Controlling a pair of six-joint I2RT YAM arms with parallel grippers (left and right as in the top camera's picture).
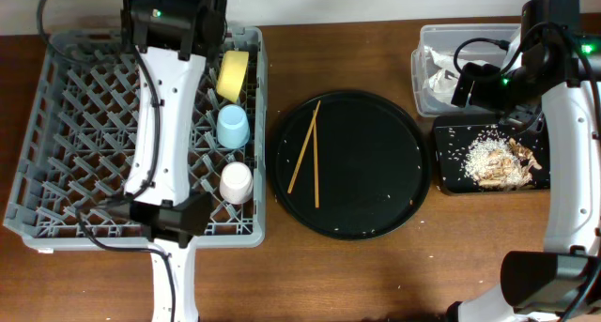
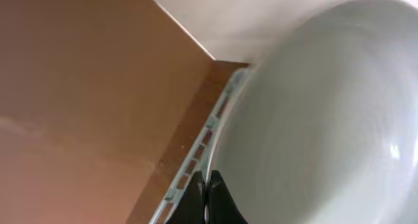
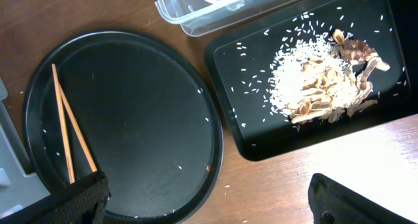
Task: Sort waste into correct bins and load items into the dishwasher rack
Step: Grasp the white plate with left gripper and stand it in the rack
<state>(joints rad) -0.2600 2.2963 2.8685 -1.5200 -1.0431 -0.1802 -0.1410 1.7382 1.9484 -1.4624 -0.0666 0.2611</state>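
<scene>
My left gripper (image 2: 210,191) is shut on the rim of the round pale grey plate (image 2: 326,119), over the far edge of the grey dishwasher rack (image 1: 56,125). The arm hides the plate in the overhead view. The yellow sponge (image 1: 233,75), light-blue cup (image 1: 233,127) and pink-white cup (image 1: 236,181) sit in the rack's right side. The wooden chopsticks (image 1: 308,153) lie on the round black tray (image 1: 394,125). My right gripper (image 3: 209,198) is open and empty, high above the table between the bins. The napkin (image 1: 441,73) lies in the clear tub (image 1: 465,33). Rice and tan scraps (image 1: 498,158) lie in the black rectangular tray (image 1: 451,176).
The rack's left half holds only pegs. Loose rice grains dot the round tray (image 3: 130,119) and the wood between it and the rectangular tray (image 3: 261,139). My right arm runs along the table's right edge.
</scene>
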